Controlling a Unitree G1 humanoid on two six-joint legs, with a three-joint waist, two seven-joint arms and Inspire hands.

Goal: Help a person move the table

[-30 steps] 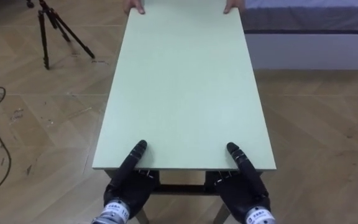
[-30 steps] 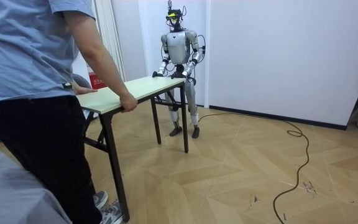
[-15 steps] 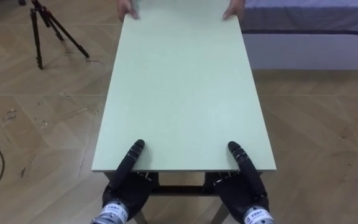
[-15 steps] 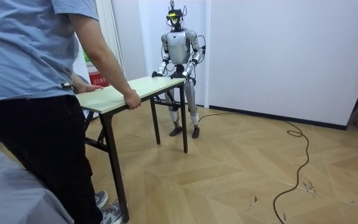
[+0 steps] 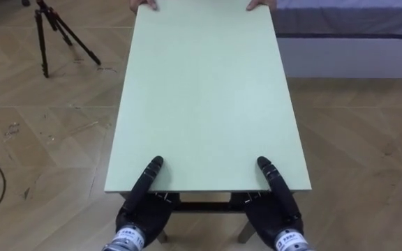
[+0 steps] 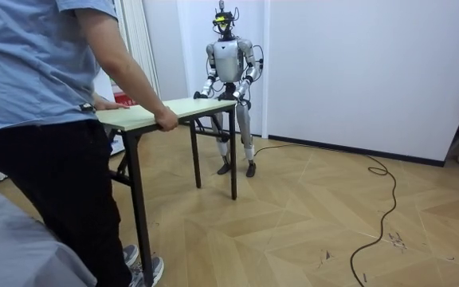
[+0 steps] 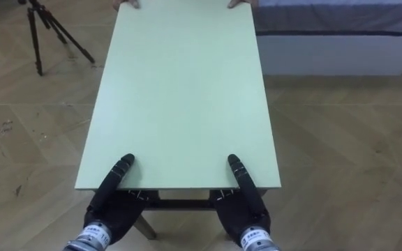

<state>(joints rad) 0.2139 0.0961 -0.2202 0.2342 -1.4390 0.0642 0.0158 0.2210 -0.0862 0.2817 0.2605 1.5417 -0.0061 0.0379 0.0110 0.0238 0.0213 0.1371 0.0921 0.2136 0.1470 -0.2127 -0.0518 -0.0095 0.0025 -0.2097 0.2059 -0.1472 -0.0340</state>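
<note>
While I watch the left eye view, the table (image 5: 204, 90) runs lengthwise away from the robot, its pale green top level. At the table's near edge the left hand (image 5: 142, 209) and the right hand (image 5: 274, 213) each clamp the board: a thumb lies flat on top and the rest of the hand is tucked beneath the edge, one hand near each near corner. At the table's far edge a person's hands (image 5: 147, 4) hold the two far corners.

Switching to the room view, I see the robot standing upright at the table's far end, facing the camera, arms reaching down to it. The person (image 6: 38, 119) stands at the table's near end, fingers curled over the corner. I cannot tell if the table's legs touch the floor.

From the right eye view, a tripod (image 7: 37, 31) stands off the table's far left corner, and a bed (image 7: 333, 42) lies beside its far right corner.
</note>
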